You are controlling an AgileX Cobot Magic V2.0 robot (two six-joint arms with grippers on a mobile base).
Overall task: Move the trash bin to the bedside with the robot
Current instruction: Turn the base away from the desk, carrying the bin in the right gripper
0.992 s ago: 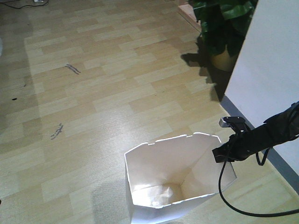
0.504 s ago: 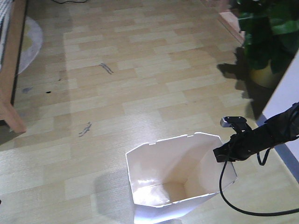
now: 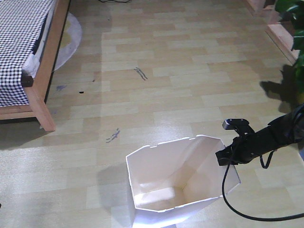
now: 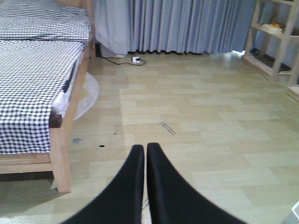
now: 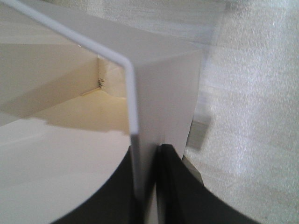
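Right claw (image 5: 147, 156): pinched on the wall of the trash bin (image 3: 161, 168). In the right wrist view I see one black finger (image 5: 117, 191) inside the bin and the other outside, with the white rim edge running down between them. In the front view the same claw (image 3: 223, 156) sits at the bin's right-hand rim corner. The black arm (image 3: 270, 137) reaches in from the right edge, with a grey-capped part (image 3: 236, 124) just above the wrist. A black cable (image 3: 232, 206) loops down past the bin's right side.

Left claw (image 4: 142, 148): both fingers pressed together, nothing between them, pointing out over bare floor.

Trash bin: upright on the light wood-plank floor (image 3: 190, 61), at the bottom centre of the front view. Angular rim, cream inside; I see nothing in it.

Bedside: the wooden bed frame (image 3: 43, 80) with black-and-white checked bedding (image 3: 19, 42) is at upper left. Its corner post (image 3: 45, 116) is well apart from the bin, with open floor between them.

Other items: dark scuff marks (image 3: 140, 72) on the floor, a round pale mat (image 3: 70, 33) partly under the bed, plant leaves (image 3: 292, 14) at the right edge, and grey curtains (image 4: 177, 25) along the far wall.
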